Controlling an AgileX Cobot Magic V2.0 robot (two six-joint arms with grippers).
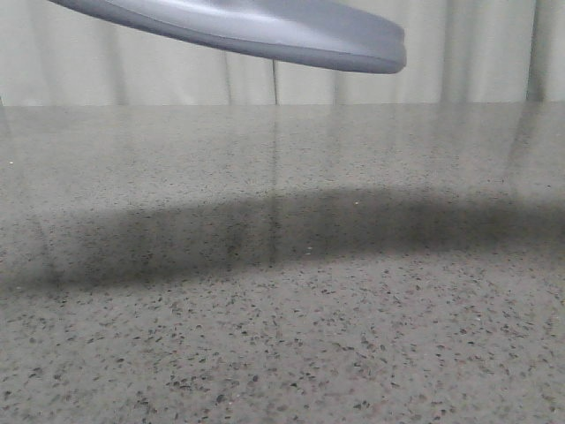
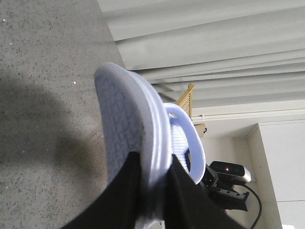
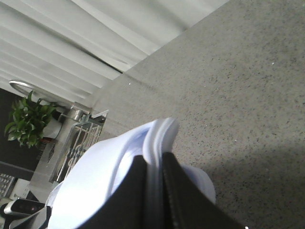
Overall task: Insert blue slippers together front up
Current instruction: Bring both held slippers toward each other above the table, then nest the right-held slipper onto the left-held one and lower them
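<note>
Slippers (image 2: 143, 138) clamped between both grippers, airborne

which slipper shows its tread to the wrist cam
The slipper in the left gripper: its patterned sole faces that camera. The slipper in the right gripper shows only smooth surface.

Slipper (image 1: 265, 31) cut off by the front view's top edge. Both arms unseen there. Gripper fingertips (image 3: 143, 191) blurred against the sole.
</note>
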